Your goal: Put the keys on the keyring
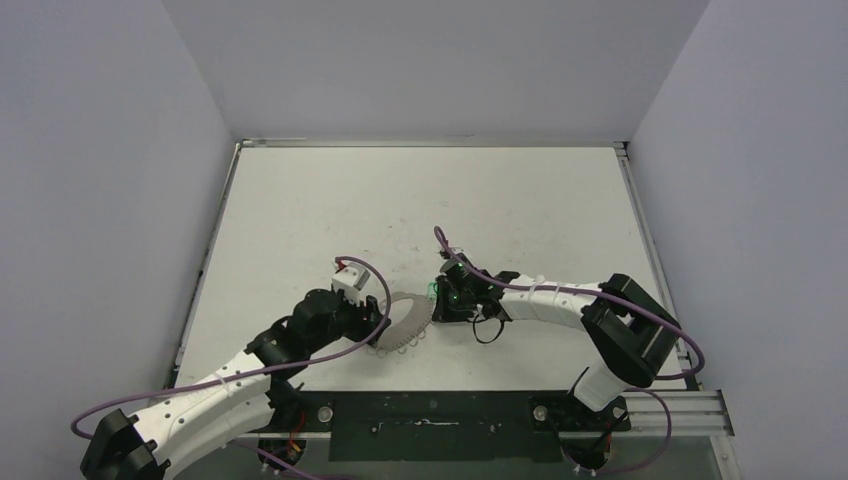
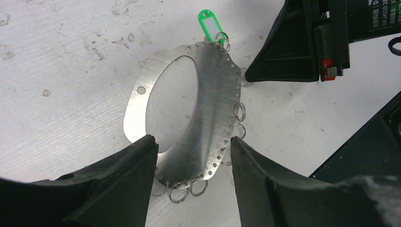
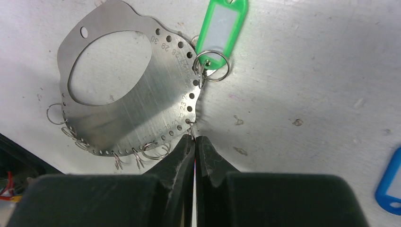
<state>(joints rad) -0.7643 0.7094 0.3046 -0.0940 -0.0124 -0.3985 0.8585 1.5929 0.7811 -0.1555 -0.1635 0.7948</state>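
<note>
- The right hand (image 3: 194,139) is pressed together, its tips at a small wire loop on the rim of the keyring (image 3: 127,109).
- The left hand (image 2: 189,151) is spread, with the keyring's near end between its fingers; I cannot tell whether it grips.
- The green key (image 3: 221,26) hangs from the rim.
- The blue key (image 3: 390,182) lies apart on the tabletop (image 3: 307,94).

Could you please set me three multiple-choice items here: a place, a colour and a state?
1. The blue tag lies: A) on the table, apart from the keyring; B) on the keyring; C) beneath the keyring.
2. The tag on the keyring's rim is: A) red; B) green; C) yellow.
3. The right tool's jaws are: A) wide open; B) shut; C) unseen.
A, it lies alone on bare table; B, the green tag hangs there; B, the fingertips meet.
</note>
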